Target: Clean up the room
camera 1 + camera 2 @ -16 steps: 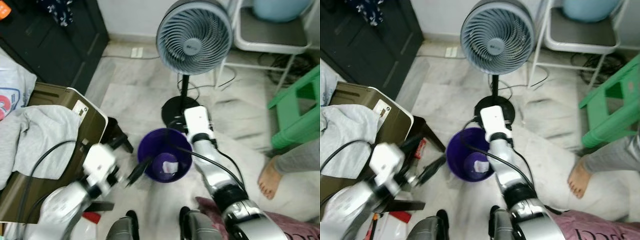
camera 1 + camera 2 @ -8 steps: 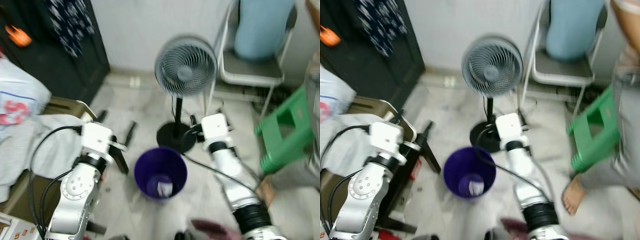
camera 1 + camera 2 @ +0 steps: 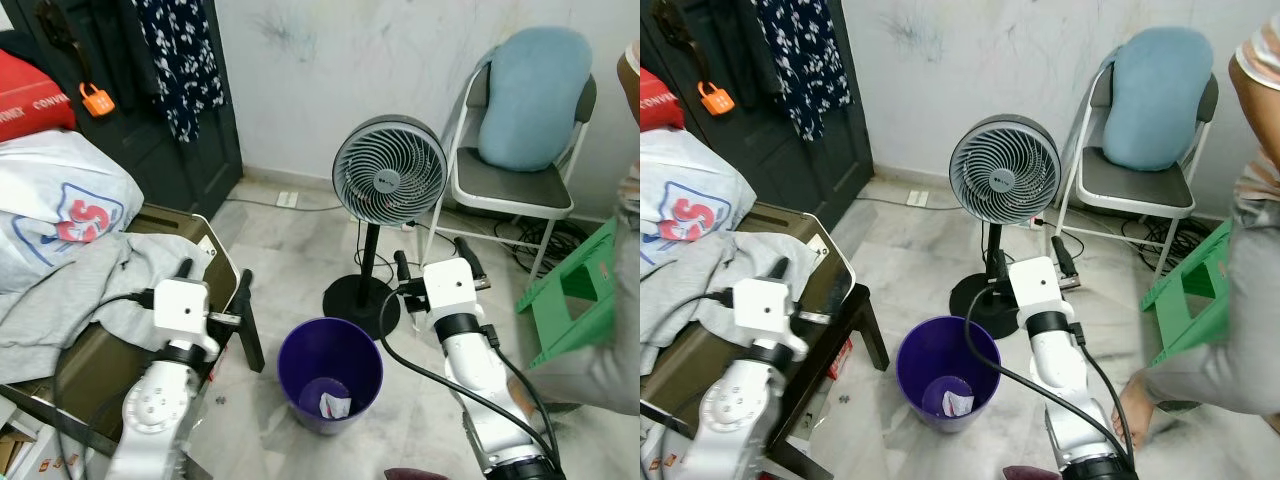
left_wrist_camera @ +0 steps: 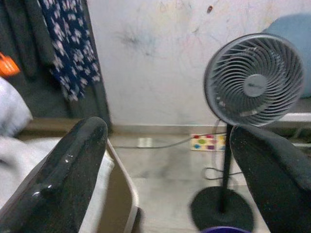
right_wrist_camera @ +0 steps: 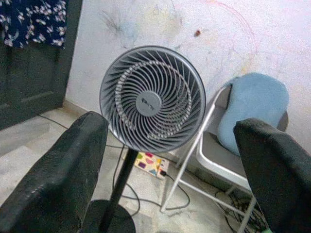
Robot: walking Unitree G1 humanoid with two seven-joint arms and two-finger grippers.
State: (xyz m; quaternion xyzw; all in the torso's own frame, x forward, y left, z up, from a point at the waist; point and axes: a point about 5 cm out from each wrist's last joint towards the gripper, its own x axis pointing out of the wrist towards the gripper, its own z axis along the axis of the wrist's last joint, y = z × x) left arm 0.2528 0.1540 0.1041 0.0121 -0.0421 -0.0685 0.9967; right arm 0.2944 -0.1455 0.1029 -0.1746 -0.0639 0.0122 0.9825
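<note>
From the head, the purple bin [image 3: 330, 372] sits on the floor between both arms, with a light, soft paper scrap [image 3: 336, 405] inside. It likely needs a gentle pinch.

Left gripper [image 4: 167, 170]: fingers spread, empty.

Right gripper [image 5: 170, 170]: spread too, facing the fan [image 5: 151, 99].

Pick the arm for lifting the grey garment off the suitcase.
Left. The left gripper hovers right beside the grey garment on the robot's left, jaws open and empty; the right gripper is across the purple bin.
</note>
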